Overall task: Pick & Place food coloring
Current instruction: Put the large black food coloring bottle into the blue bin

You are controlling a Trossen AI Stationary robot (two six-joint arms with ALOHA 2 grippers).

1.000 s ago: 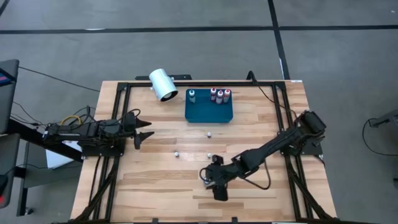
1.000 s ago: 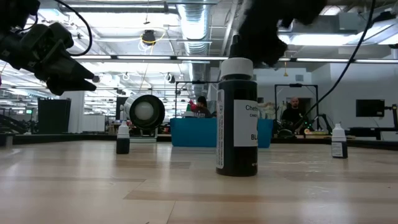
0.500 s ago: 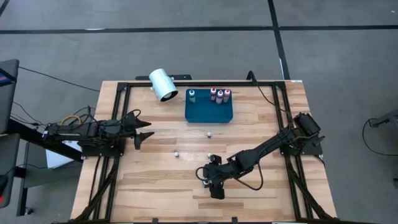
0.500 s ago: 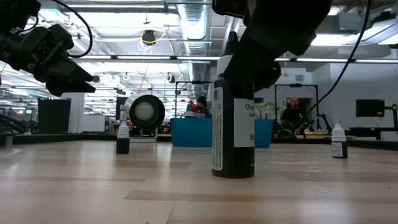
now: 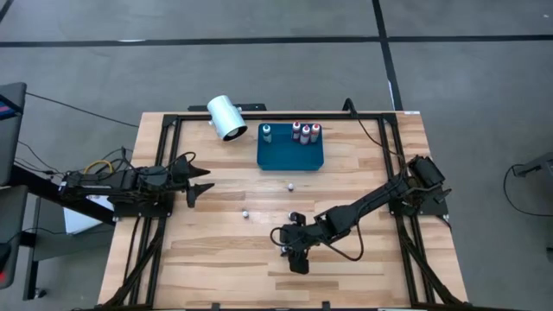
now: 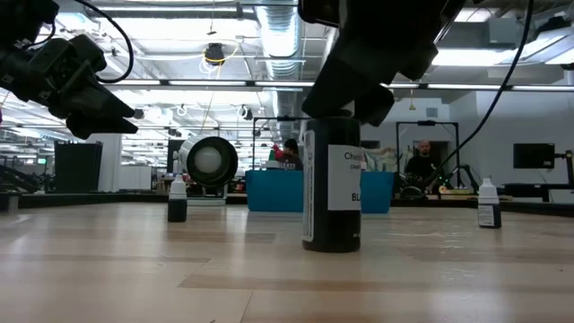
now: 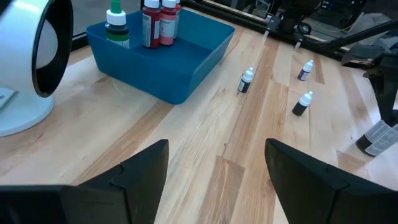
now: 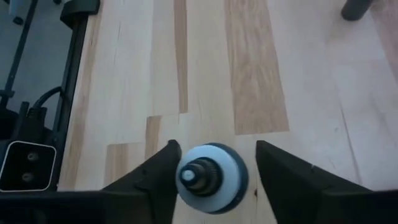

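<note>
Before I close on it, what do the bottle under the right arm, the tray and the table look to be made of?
Bottle: probably dark plastic with a white paper label and pale cap. Tray: likely moulded plastic, smooth, even blue. Table: wood, with pale planks showing grain and seams.

Both arms are dark, almost black, built of slim jointed segments. The left arm (image 5: 121, 183) carries a bundle of yellow and pale cables near its base and ends in a left claw (image 5: 200, 182) with two pointed, wedge-shaped fingers (image 7: 142, 168) of matte black. The right arm (image 5: 371, 203) has a blocky shoulder housing, a thin black cable looping beside its wrist, and a right claw (image 8: 214, 180) with similar black fingers.
</note>
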